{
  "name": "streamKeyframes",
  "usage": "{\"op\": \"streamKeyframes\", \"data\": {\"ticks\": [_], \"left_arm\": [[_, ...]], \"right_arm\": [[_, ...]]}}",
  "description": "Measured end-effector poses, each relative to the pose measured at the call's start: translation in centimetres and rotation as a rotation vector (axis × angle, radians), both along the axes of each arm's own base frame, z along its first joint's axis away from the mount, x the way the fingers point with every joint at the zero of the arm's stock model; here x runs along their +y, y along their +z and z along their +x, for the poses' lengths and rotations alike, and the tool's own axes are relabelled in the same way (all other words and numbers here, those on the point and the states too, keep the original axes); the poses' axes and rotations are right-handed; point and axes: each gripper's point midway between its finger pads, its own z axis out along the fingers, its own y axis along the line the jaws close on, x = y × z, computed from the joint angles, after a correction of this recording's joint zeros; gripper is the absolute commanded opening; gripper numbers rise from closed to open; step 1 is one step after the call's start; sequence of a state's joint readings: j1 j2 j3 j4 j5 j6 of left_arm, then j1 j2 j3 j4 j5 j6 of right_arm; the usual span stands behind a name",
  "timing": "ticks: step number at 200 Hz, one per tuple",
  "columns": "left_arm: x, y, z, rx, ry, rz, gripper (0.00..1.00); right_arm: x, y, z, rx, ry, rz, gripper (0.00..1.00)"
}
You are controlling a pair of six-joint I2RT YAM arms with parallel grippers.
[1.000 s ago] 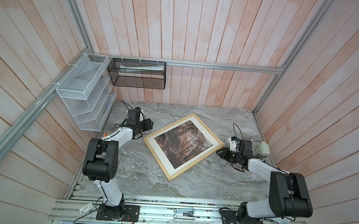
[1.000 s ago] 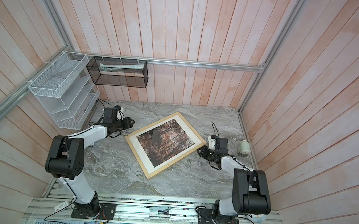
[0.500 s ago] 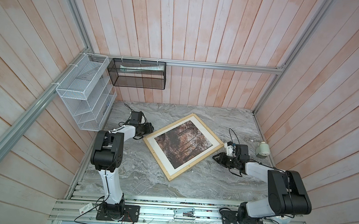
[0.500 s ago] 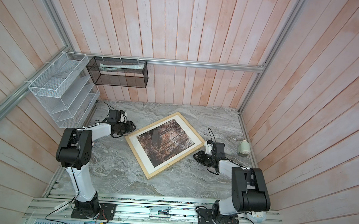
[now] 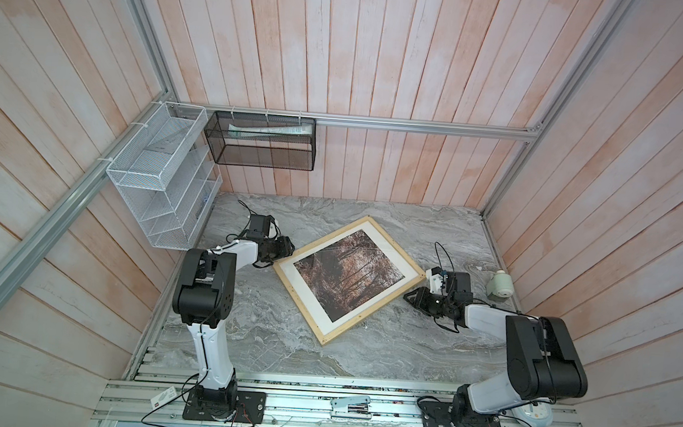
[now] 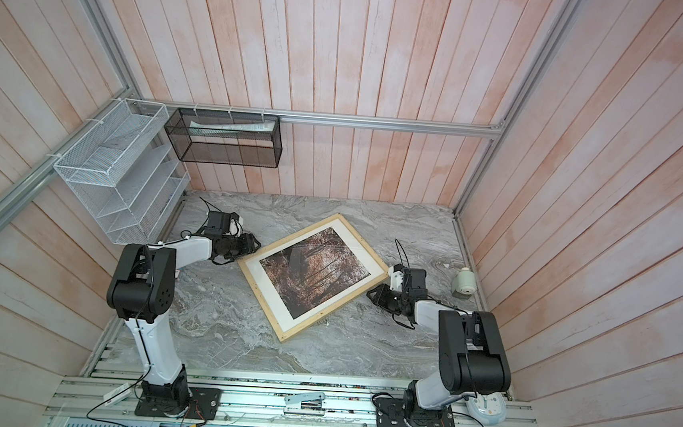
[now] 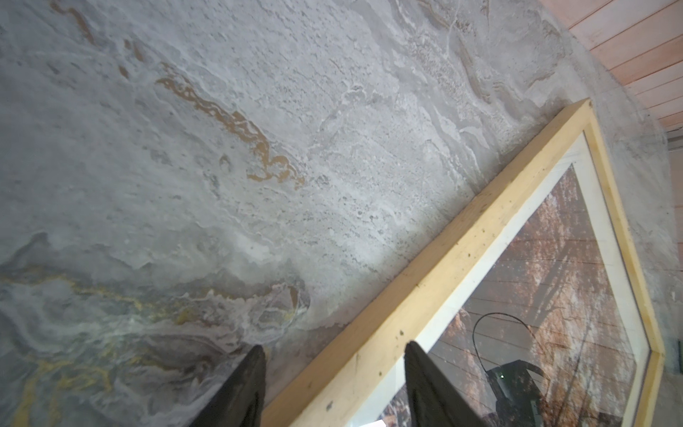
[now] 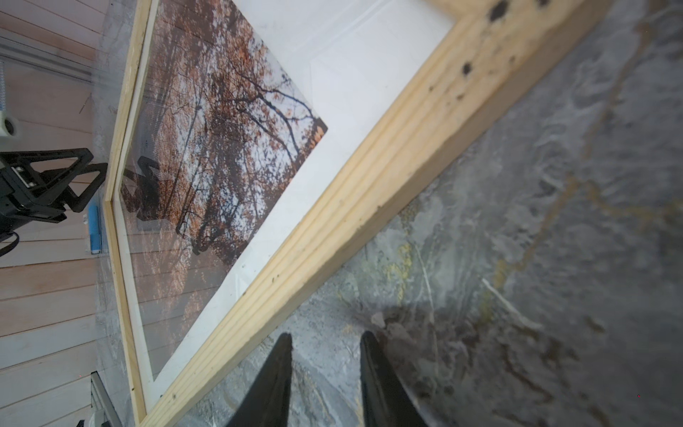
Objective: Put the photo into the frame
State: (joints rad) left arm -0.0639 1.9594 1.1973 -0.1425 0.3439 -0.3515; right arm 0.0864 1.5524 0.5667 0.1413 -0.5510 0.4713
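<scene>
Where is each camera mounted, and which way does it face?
Top views: high at the front, looking down on the grey marbled table; both whole arms.
Left wrist: behind the left gripper, facing the pale wooden picture frame; black fingertips.
Right wrist: behind the right gripper, facing table beside the frame; its fingertips, left gripper beyond.
Shared: both wrists see the autumn forest photo.
</scene>
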Motion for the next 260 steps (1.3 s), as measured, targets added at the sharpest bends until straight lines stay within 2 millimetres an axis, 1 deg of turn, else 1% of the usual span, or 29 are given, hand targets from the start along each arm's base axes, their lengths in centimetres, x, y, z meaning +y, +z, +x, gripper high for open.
{"op": "streamKeyframes", "data": {"ticks": [24,85,141,159,181,220,260], "left_arm": [[-0.1,-0.4,-0.4,0.007,-0.003,-0.004,0.61],[-0.1,-0.5,-0.3,-0.030,0.004,-0.031,0.61],[-0.8,-0.5,-2.2,-0.039,-0.004,-0.081,0.60],[-1.5,-0.4,-3.2,-0.036,-0.013,-0.095,0.59],[-2.7,-0.6,-4.9,-0.018,-0.033,-0.111,0.59],[-5.3,-0.7,-8.5,0.022,-0.096,-0.146,0.59],[-6.8,-0.7,-12.5,0.049,-0.128,-0.181,0.59]], "right_arm": [[0.2,-0.2,0.4,0.000,0.001,0.011,0.33],[0.6,-0.2,2.6,-0.022,-0.002,0.047,0.33],[-0.2,0.4,4.6,-0.037,-0.029,0.050,0.33],[-0.6,0.7,5.3,-0.047,-0.039,0.049,0.33],[-0.9,1.0,6.4,-0.059,-0.048,0.048,0.33],[-1.0,0.7,7.6,-0.059,-0.048,0.050,0.33],[-0.9,0.3,8.4,-0.057,-0.045,0.056,0.33]]}}
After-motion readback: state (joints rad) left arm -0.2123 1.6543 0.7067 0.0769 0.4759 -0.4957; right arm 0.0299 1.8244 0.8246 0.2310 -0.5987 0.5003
